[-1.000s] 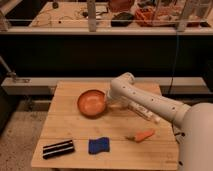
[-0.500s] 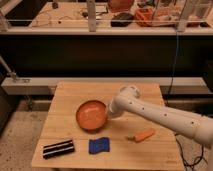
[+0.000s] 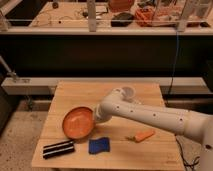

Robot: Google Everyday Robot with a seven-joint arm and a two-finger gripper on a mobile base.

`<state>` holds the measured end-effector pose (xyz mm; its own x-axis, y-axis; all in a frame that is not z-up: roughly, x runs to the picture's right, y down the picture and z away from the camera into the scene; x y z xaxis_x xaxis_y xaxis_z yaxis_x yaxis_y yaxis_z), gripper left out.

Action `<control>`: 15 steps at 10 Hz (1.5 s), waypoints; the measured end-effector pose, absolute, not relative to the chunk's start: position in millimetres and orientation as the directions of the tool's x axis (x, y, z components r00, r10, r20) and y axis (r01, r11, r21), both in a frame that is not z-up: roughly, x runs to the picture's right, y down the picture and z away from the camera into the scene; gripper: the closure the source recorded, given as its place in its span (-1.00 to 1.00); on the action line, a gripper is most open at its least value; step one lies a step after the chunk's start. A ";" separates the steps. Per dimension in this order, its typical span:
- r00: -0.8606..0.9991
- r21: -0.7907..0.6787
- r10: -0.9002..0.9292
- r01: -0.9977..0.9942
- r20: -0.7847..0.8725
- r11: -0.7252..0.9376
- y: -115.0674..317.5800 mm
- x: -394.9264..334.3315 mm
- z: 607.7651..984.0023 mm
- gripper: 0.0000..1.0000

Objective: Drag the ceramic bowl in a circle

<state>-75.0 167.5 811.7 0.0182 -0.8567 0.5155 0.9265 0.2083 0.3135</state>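
Ceramic bowl (image 3: pixel 79 122) comes first: it is round, orange and shiny inside, and it sits at about 8 o'clock on the wooden worktop (image 3: pixel 145 92), close to the left edge. Nothing is in the bowl that I can see. It looks a bit tipped, with its open side turned toward the camera, but I cannot be sure that it is lifted.

The white arm (image 3: pixel 150 116) reaches in from 4 o'clock and ends at the bowl's right rim. The pincer (image 3: pixel 96 116) is there, right against the rim at the bowl's 3 o'clock side. I cannot tell how the pincer is set or if it grips the rim, because the end of the arm covers it. My guess is that it is placed on the rim so it can push or pull the bowl along the wood without picking it up. That fits a job where the bowl must slide round in a ring.

Just below and right of the bowl, at 5 o'clock, lies a blue sponge (image 3: pixel 100 145). At 7 o'clock from the bowl is a black bar (image 3: pixel 58 149), near the front edge. A small carrot (image 3: pixel 142 135) lies at 4 o'clock, under the arm. These 3 things are near the bowl's path, so a wide ring could bump them. The back half of the worktop looks like the safer way to go.
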 end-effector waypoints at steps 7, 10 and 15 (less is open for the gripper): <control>-0.006 0.371 -0.879 0.908 0.477 0.195 99.6 -105.1 874.2 0.99; 0.106 0.316 -0.869 0.905 0.483 0.286 70.8 -60.5 904.1 0.99; 0.263 0.225 -0.847 0.889 0.463 0.400 80.0 10.9 890.3 0.99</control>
